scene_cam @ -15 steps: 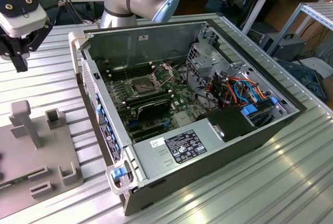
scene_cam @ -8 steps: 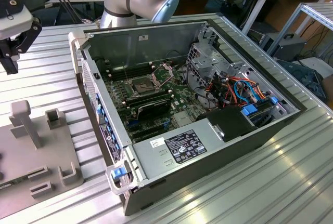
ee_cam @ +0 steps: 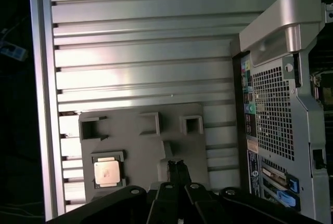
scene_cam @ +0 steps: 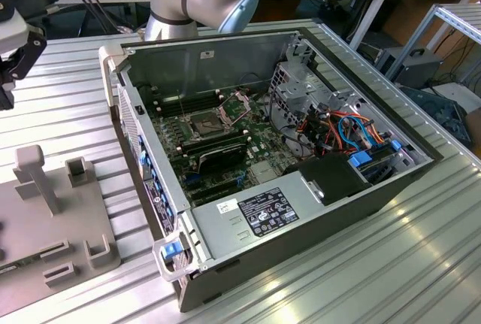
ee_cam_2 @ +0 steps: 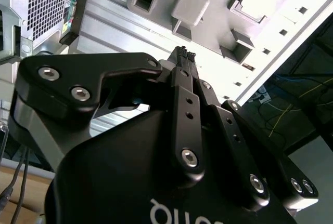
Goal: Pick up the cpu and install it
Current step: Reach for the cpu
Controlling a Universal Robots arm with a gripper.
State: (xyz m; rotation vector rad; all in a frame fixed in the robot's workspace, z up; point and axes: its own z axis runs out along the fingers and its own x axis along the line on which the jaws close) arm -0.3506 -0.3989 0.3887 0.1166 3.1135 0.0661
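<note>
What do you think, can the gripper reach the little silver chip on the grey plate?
Probably yes. The cpu lies uncovered in its pocket on the grey plate, and the gripper hangs over that plate nearby, with nothing between them. It is shut, though.

**Table** (scene_cam: 68,113): ribbed silver metal slats, bare strips showing all round the load. Two items lie directly on it.

1. Grey holder plate (ee_cam: 135,141): flat, with raised square pockets and an upright post. It lies below the claw (ee_cam: 177,166), whose closed tips hang over its middle, clear of its surface.
2. Open computer case (ee_cam: 276,115): laid on its side, near the plate's edge, off to one side of the claw.
</note>
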